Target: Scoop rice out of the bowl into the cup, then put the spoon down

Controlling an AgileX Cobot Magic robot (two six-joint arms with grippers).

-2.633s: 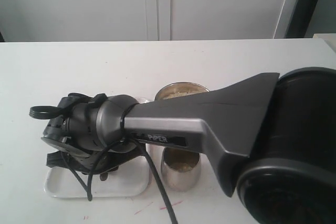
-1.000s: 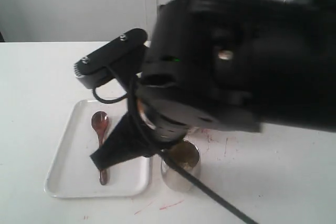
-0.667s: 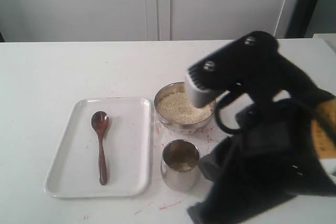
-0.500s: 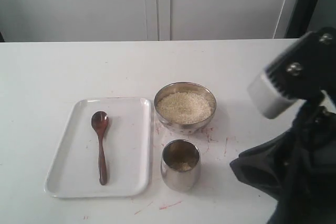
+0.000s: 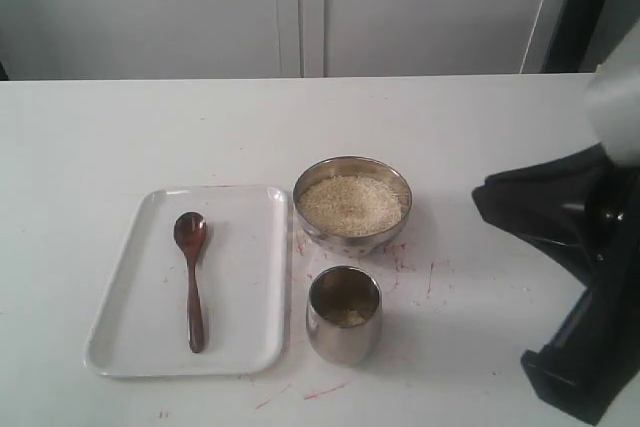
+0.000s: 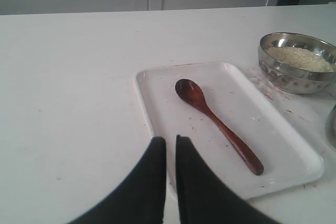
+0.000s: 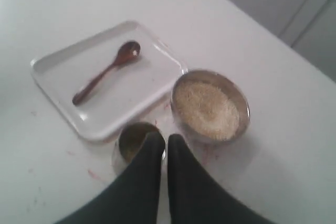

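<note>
Both nearly closed and empty, left pincer (image 6: 170,145) appears only in wrist view, right pincer also in exterior view; spoon (image 5: 191,277) lies on tray (image 5: 255,347), left of bowl (image 5: 350,243) of rice (image 5: 351,204) and cup (image 5: 343,337), open table (image 5: 150,127) beyond.

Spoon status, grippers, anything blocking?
Left gripper slightly open, empty; right gripper shut, empty. Dark reddish-brown wooden spoon flat on white rectangular tray. Nothing over it.

No readable text, labels or numbers
</note>
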